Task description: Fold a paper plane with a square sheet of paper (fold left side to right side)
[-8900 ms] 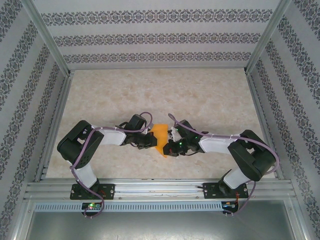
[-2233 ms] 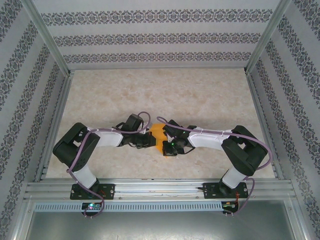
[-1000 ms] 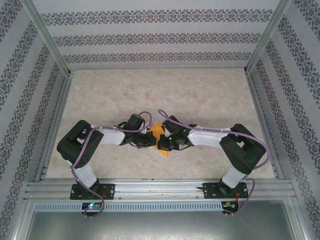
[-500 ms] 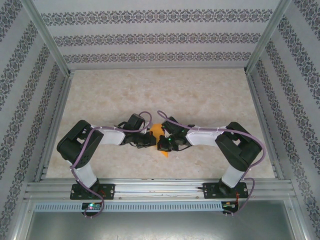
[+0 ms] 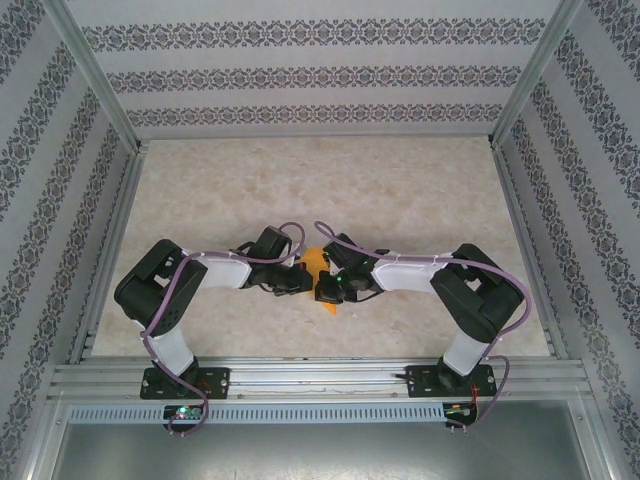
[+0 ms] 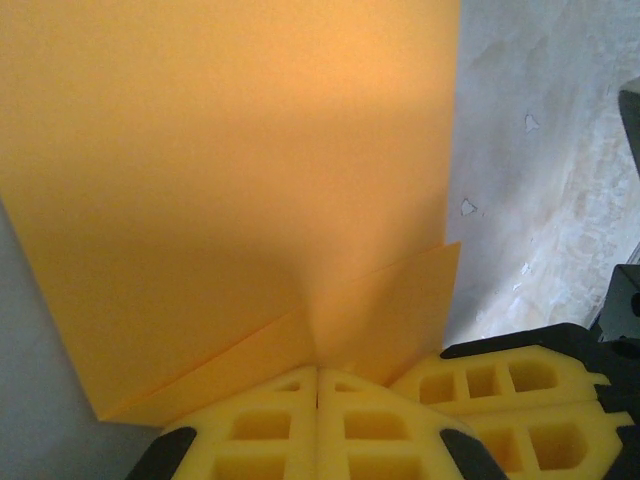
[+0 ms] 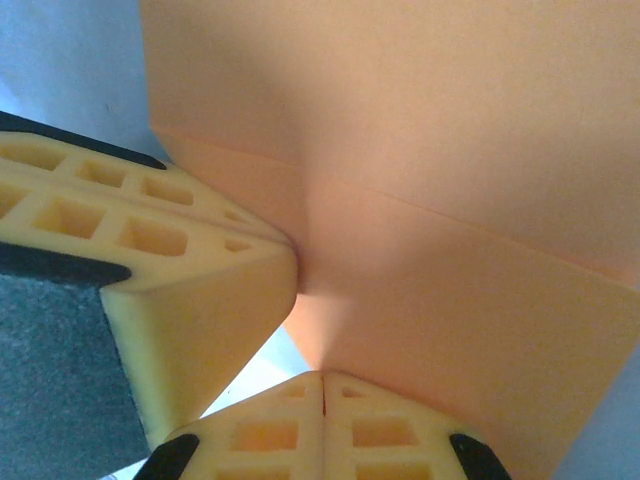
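Pinching the paper (image 5: 317,263) from both sides, the two grippers met near the middle of the table (image 5: 420,190), a little toward the near edge. The left gripper (image 6: 317,372) had its jaws fully closed on one edge of the sheet. The right gripper (image 7: 322,378) was closed the same way on an edge facing it. Each wrist view showed the other gripper's yellow fingers (image 6: 500,385) just beside its own, almost touching.

The sheet was no longer a plain square. A slanting layered edge ran across it in both wrist views, so at least one flap lay over another. It seemed a fold was in hand, with the doubled paper held before creasing. I could not tell whether the sheet lay flat on the table or hung slightly lifted.

The next move probably called for one gripper to hold firm as an anchor. The other would carry its side across to the right, keeping the edges lined up, then press the crease down.

From above, the wrists and purple cables (image 5: 290,232) hid most of the sheet. The crowding was the main obstacle, since the fingers left little room to swing a flap without a bump. Thin paper held at two close points could also buckle or tear if the arms pulled apart. Patterned walls (image 5: 320,75) stood well clear.
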Action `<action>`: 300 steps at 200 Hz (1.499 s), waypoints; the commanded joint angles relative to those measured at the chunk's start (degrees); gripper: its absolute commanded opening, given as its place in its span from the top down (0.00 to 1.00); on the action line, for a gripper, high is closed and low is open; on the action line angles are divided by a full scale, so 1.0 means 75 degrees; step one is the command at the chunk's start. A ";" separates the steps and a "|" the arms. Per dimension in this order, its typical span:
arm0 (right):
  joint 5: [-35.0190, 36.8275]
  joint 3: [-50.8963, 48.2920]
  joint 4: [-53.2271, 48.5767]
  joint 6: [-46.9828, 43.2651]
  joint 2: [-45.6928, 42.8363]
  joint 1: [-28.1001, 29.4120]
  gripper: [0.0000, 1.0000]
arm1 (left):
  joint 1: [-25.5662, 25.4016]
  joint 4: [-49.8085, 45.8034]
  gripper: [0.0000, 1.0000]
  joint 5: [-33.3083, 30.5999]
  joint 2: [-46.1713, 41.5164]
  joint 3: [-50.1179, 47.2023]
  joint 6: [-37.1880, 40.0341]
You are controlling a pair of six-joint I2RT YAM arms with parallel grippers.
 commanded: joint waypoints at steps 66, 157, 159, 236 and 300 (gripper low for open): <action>0.0272 -0.0505 -0.1440 -0.0251 -0.0267 0.0171 1.00 | -0.0045 -0.0883 1.00 -0.0910 0.0421 -0.0085 0.0241; 0.0222 -0.0346 -0.1265 -0.0351 -0.1107 0.0136 1.00 | -0.0045 -0.0954 1.00 -0.0916 0.0436 0.0002 0.0256; 0.0207 -0.0331 -0.1245 -0.0355 -0.1130 0.0136 1.00 | -0.0045 -0.0957 1.00 -0.0914 0.0430 -0.0007 0.0255; -0.0266 -0.0534 -0.0186 -0.0002 -0.0826 0.0170 1.00 | -0.0045 -0.0910 1.00 -0.0857 0.0424 -0.0005 0.0228; -0.0086 -0.0571 -0.0719 -0.0013 -0.0381 0.0147 1.00 | -0.0051 -0.0900 1.00 -0.0894 0.0425 -0.0031 0.0207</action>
